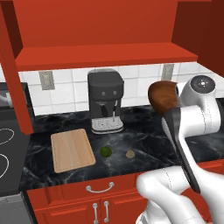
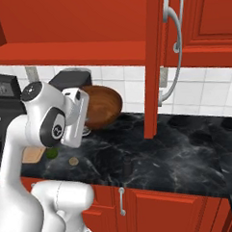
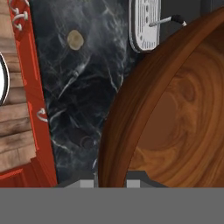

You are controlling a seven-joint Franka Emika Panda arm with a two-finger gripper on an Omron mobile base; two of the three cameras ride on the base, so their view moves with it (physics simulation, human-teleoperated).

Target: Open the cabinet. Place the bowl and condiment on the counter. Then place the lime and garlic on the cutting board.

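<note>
One bowl (image 3: 175,113) (gripper (image 3: 111,183) clamped), one lime (image 1: 105,151), one garlic (image 1: 130,154).

cutting board (image 1: 72,149): on counter (image 1: 144,131), left of lime (image 1: 105,151)
garlic (image 1: 130,154): right of lime
coffee machine (image 1: 105,100): far side, behind lime
bowl (image 1: 162,97): above counter, right

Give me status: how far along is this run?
Done: cabinet doors stand open; condiment is on the counter. In hand: the gripper is shut on the bowl's rim, holding it above the counter. Left: set the bowl down, then move lime and garlic onto the cutting board.
</note>
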